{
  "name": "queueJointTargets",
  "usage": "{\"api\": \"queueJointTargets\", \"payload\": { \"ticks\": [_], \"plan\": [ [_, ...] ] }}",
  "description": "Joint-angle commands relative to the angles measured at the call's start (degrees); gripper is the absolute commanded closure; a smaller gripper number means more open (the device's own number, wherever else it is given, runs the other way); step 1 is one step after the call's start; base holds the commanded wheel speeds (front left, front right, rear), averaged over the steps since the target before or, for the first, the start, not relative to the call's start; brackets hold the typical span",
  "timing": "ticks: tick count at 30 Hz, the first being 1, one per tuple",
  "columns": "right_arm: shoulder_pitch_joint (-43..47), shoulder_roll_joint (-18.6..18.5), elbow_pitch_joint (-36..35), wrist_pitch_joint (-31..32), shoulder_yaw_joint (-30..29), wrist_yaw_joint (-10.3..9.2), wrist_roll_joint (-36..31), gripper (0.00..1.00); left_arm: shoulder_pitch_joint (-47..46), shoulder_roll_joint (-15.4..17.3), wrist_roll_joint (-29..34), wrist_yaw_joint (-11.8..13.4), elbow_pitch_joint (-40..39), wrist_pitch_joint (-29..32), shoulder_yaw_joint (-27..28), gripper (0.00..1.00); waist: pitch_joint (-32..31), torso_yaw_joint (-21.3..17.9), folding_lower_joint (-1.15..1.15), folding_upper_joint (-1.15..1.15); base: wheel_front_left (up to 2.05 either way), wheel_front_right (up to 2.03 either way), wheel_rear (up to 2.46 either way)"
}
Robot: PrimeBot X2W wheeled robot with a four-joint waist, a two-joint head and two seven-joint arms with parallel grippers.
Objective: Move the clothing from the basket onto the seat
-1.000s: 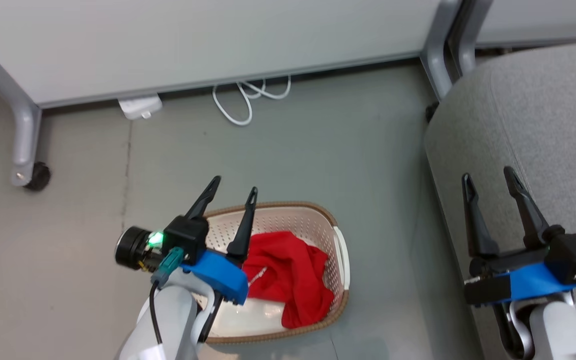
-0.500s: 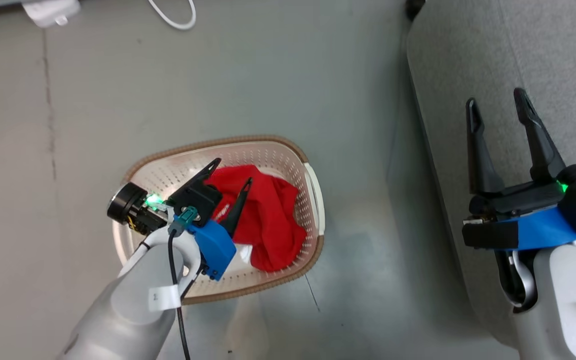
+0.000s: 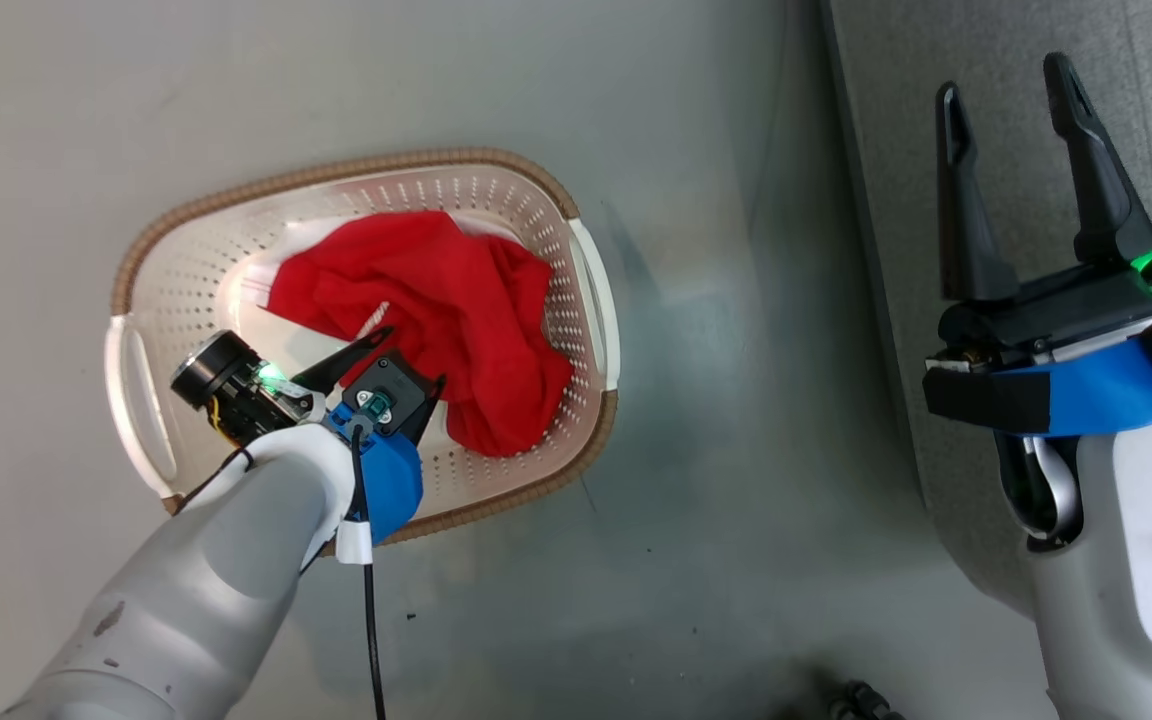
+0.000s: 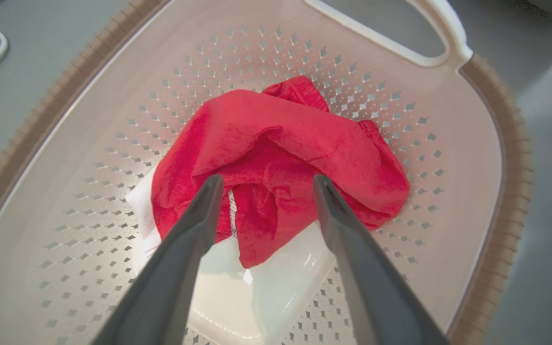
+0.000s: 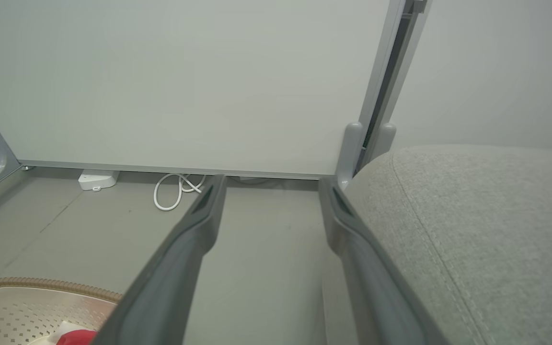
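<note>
Jaws of my left gripper [image 3: 414,355] are wide apart over the clothing [image 3: 446,300], one red heap in one basket [image 3: 336,172]. My right gripper [image 3: 1002,78] is wide apart too, empty.

Seat [image 3: 1011,120] partly off-frame, top/rt.

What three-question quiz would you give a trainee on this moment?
1. Short answer: what lies under the right pincer?
2. True or false: the left pincer is shut on the clothing.
3. Where does the clothing lie? A: on the floor. B: in the basket. C: in the right pincer.
Key: 1 the seat. 2 false, its jaws stand open. 3 B.
</note>
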Motion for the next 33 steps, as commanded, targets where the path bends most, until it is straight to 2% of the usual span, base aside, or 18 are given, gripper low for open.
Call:
{"api": "queueJointTargets", "payload": {
  "ticks": [1,7,12,27,33],
  "plan": [
    [-1.74,-0.23,-0.4,-0.22,0.3,0.01,-0.17,0.0,-1.95,0.9,-0.94,-0.07,1.18,0.51,-2.42,0.0,3.15,-0.93,-0.01,0.0,0.0,0.0,0.0],
    [-3.49,-0.07,-1.36,-0.22,0.97,0.01,-0.39,0.0,-4.89,1.7,-3.88,-0.08,3.41,2.19,-9.72,0.0,7.63,-1.52,-0.01,0.0,0.0,0.0,0.0],
    [-4.71,-0.26,-2.37,-0.22,1.22,0.01,-0.41,0.0,-7.32,2.56,-6.29,-0.08,5.0,3.38,-13.09,0.0,10.86,-1.98,-0.01,0.0,0.0,0.0,0.0],
    [-5.8,-0.34,-3.75,-0.22,1.03,0.01,-0.53,0.0,-12.84,2.56,-6.46,-0.08,6.76,4.65,-16.38,0.0,16.59,-2.96,-0.01,0.0,0.0,0.0,0.0],
    [-5.42,-0.28,-3.85,-0.22,0.92,0.01,-0.34,0.0,-13.89,2.15,-5.77,-0.08,6.3,3.3,-16.7,0.0,17.31,-3.28,-0.01,0.0,0.0,0.0,0.0]
  ]
}}
